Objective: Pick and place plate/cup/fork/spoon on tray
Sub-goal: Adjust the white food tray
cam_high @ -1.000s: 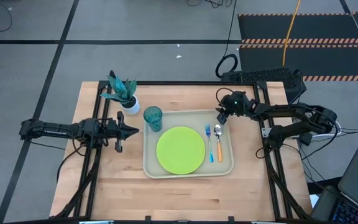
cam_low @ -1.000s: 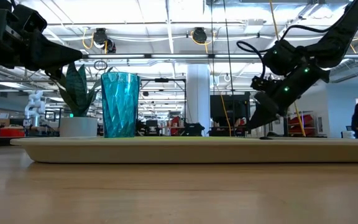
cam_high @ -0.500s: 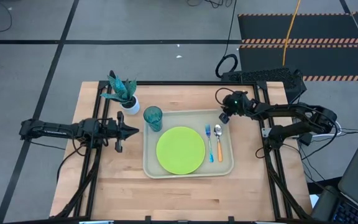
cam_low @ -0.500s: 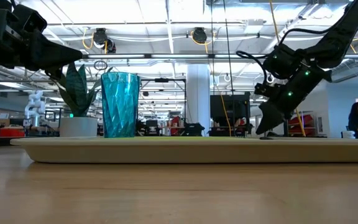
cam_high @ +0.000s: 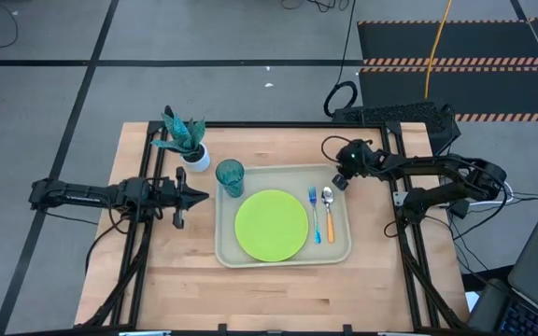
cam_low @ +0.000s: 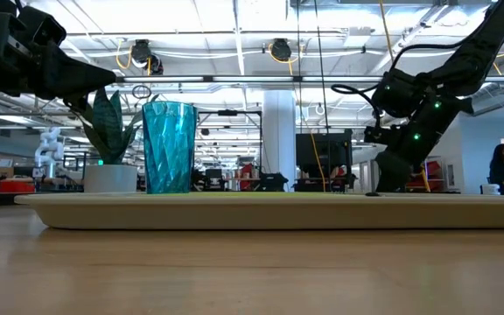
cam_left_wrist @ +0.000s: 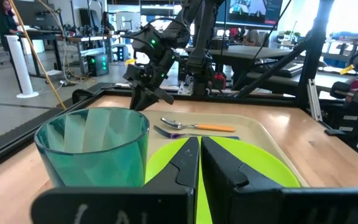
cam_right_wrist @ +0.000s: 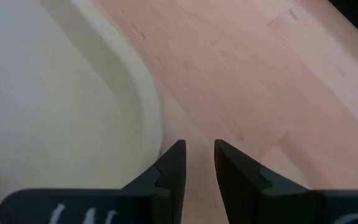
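The beige tray [cam_high: 343,238] lies mid-table. On it lie the lime-green plate [cam_high: 271,225], the fork [cam_high: 314,213] and the orange-handled spoon [cam_high: 329,215], side by side to the right of the plate. The teal cup [cam_high: 230,176] stands upright in the tray's far left corner. My right gripper [cam_high: 339,179] hovers over the tray's far right corner, fingers pointing down, narrowly open and empty [cam_right_wrist: 199,146]. My left gripper [cam_high: 201,196] waits left of the tray, shut and empty [cam_left_wrist: 199,140], pointing level to the right, past the cup [cam_left_wrist: 92,149].
A white pot with a green plant [cam_high: 190,145] stands on the table behind the cup. Bare wood lies near and to the right of the tray. In the right wrist view the tray's rounded rim [cam_right_wrist: 135,81] borders bare table.
My right gripper has gone a little toward the table's right edge, from above the spoon's bowl end to the tray's far right corner, and its fingers have tipped to point more steeply down. The tableware has stayed where it was.
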Tool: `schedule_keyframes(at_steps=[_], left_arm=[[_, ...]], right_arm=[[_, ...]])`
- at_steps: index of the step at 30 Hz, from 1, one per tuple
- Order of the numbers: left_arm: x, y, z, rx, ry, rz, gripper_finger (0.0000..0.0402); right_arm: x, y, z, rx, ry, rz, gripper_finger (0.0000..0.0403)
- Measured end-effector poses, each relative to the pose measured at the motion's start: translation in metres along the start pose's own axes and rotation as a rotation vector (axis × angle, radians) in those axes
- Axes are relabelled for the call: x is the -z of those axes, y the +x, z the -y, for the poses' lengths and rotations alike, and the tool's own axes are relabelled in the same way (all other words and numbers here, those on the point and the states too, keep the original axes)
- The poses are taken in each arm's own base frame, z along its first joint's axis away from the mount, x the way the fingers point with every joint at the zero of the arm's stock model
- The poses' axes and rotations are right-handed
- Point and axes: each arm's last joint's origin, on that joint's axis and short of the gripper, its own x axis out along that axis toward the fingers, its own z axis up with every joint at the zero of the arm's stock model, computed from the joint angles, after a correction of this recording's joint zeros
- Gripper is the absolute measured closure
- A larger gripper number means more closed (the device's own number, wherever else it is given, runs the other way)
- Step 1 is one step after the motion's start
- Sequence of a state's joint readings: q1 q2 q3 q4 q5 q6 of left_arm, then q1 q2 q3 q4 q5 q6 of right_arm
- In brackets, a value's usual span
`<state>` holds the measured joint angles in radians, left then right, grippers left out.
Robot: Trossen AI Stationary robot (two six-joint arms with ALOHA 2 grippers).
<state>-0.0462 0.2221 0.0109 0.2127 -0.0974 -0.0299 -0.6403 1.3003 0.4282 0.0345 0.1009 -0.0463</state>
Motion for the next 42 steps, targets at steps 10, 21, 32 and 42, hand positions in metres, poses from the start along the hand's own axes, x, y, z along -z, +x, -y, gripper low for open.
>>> schedule_keyframes(at_steps=[10,21,32,42], left_arm=[[0.0,0.0,0.0,0.0,0.0,0.0,0.038],[0.0,0.0,0.0,0.0,0.0,0.0,0.038],[0.0,0.0,0.0,0.0,0.0,0.0,0.038],[0.0,0.0,0.0,0.0,0.0,0.0,0.038]], right_arm=[[0.0,0.0,0.0,-0.002,0.0,0.001,0.0323],[0.002,0.0,-0.003,-0.111,0.01,-0.016,0.0323],[0.008,-0.001,-0.004,-0.115,0.012,-0.087,0.0323],[0.01,-0.002,-0.009,-0.161,0.018,-0.108,0.0323]])
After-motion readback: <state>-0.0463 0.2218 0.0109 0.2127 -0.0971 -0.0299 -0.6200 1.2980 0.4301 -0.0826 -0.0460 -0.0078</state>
